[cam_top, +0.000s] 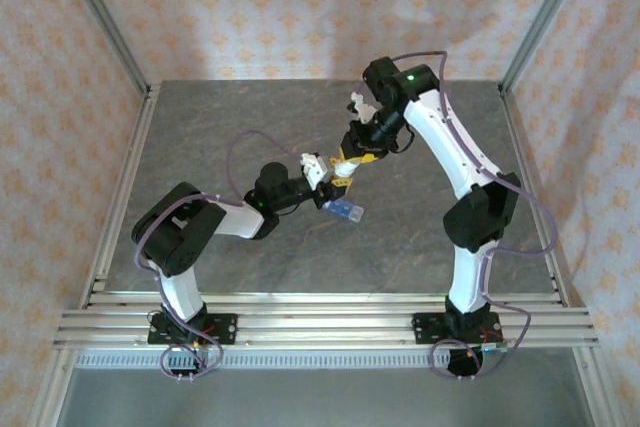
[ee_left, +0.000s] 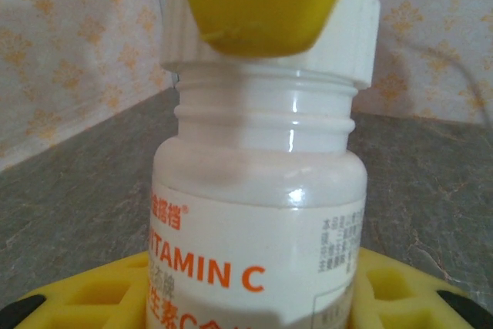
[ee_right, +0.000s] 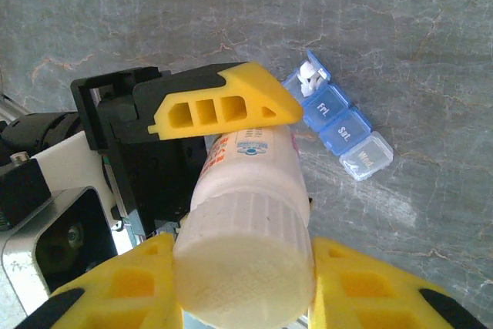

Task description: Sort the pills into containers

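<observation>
A white vitamin C bottle [ee_left: 254, 229] hangs above the table between both arms. My left gripper [ee_left: 250, 310] is shut on its body, one yellow finger on each side. My right gripper [ee_right: 245, 287] is shut on the ribbed white cap [ee_right: 246, 267]. The bare threads of the neck [ee_left: 266, 102] show under the cap [ee_left: 350, 28]. The blue pill box [ee_right: 339, 125] lies on the table beneath; the lid at one end stands open over something white that I cannot identify. From above, the bottle [cam_top: 340, 169] sits between my left gripper [cam_top: 322, 175] and right gripper [cam_top: 352, 152], just above the pill box [cam_top: 344, 211]. The pills are hidden.
The grey marbled table [cam_top: 230, 127] is fenced by aluminium posts and patterned cloth walls. A rail [cam_top: 320, 322] along the near edge carries both arm bases. The left arm's black wrist and camera housing [ee_right: 69, 190] fill the left of the right wrist view.
</observation>
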